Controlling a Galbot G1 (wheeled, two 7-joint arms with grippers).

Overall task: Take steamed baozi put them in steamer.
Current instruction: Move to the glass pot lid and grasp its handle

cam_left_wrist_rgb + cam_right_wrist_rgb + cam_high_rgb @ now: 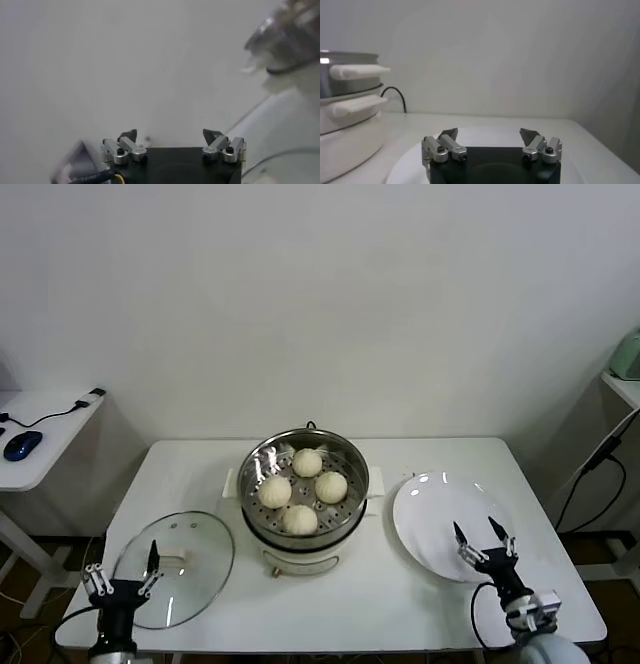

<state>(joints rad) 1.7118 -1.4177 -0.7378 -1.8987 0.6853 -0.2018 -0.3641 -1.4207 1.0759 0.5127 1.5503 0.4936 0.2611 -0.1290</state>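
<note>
Already four steamed baozi (303, 489) sit in the steamer (352, 456), well apart from the right pincer (483, 535).

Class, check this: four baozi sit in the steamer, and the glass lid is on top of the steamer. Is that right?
Not quite. Four baozi do sit in the steamer, but the head view shows the glass lid lying on the table to the steamer's left, not on top.

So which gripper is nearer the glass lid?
Left. The left gripper hangs open over the glass lid at its near edge; the right gripper is open over the white plate.
</note>
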